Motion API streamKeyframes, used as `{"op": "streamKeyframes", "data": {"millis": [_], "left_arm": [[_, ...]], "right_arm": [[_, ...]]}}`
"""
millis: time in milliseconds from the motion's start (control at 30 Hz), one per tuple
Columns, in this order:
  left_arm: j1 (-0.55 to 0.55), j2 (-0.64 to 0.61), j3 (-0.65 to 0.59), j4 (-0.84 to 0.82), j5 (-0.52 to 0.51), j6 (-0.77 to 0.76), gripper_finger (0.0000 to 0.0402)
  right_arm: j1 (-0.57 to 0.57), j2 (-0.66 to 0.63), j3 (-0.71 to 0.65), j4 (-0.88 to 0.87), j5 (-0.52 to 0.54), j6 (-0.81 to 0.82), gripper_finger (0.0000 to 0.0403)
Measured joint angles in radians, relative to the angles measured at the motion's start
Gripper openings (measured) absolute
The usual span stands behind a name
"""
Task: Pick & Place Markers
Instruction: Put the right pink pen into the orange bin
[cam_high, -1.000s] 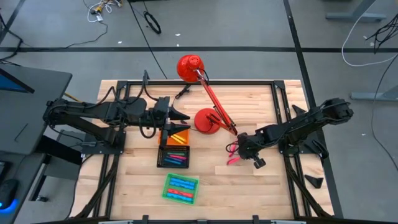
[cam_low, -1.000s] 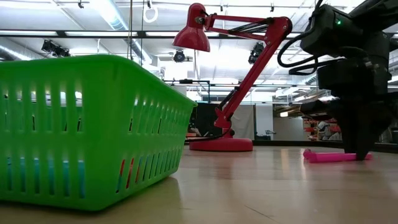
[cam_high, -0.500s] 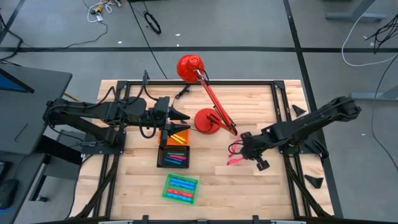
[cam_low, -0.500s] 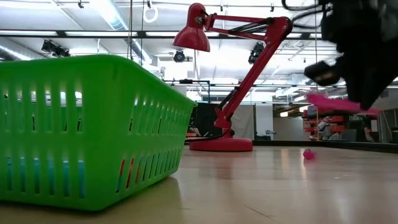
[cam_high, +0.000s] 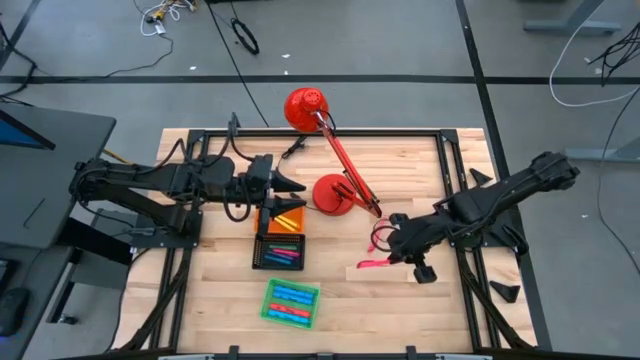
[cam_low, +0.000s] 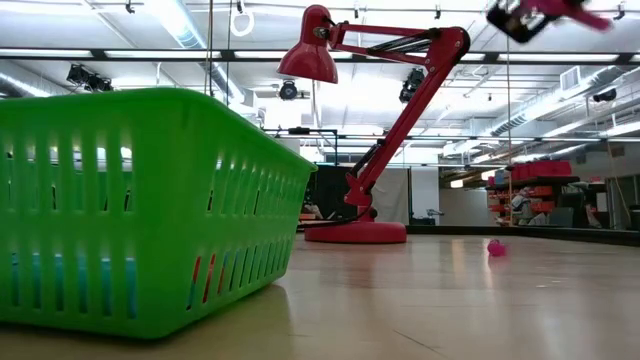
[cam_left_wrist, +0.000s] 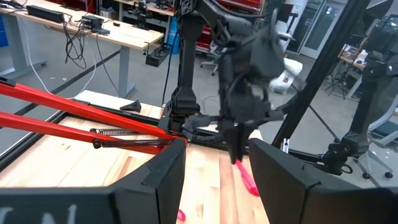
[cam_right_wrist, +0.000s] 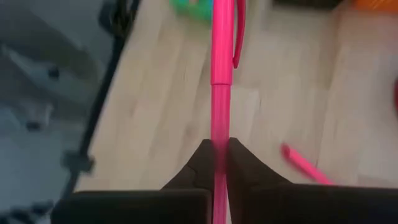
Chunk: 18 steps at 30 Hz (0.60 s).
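My right gripper (cam_high: 390, 261) hangs above the table's right half, shut on a pink marker (cam_high: 371, 264), which also shows in the right wrist view as a long pink marker (cam_right_wrist: 222, 68). A second pink marker (cam_right_wrist: 303, 164) lies flat on the wood below, and its end shows in the low view (cam_low: 495, 248). My left gripper (cam_high: 291, 187) hovers open over the orange tray (cam_high: 287, 214); its fingers (cam_left_wrist: 163, 180) have nothing between them. More markers lie in the black tray (cam_high: 279, 250) and the green tray (cam_high: 290, 302). My right gripper pinches the pink marker's barrel (cam_right_wrist: 221, 134) between its two fingertips, away from the clipped cap end (cam_right_wrist: 237, 37). The fingers slant down from the table's right side. The marker sticks out ahead of them toward the left, lifted well clear of the table.
A red desk lamp stands with its base (cam_high: 333, 194) at mid-table; its arm (cam_high: 345, 165) reaches toward the far edge. In the low view the green tray's wall (cam_low: 150, 210) fills the near left. Bare wood lies between the trays and my right gripper.
My right gripper has risen from the tabletop with the pink marker, rolling its wrist as it went. The marker lay on the wood a second ago and now hangs high and clear. The second pink marker has stayed on the table.
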Motion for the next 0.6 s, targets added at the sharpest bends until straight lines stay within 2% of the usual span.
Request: {"op": "streamKeyframes", "data": {"millis": [167,367,600], "left_arm": [[0.006,0.000,0.000,0.006,0.000,0.000,0.0183],[0.015,0.000,0.000,0.006,0.000,0.000,0.0183],[0.014,0.000,0.000,0.006,0.000,0.000,0.0183]], "right_arm": [[0.005,0.000,0.069,0.043,0.051,0.072,0.0009],[0.005,0.000,0.077,0.258,0.118,0.135,0.0009],[0.005,0.000,0.077,0.491,0.285,0.115,0.0009]]}}
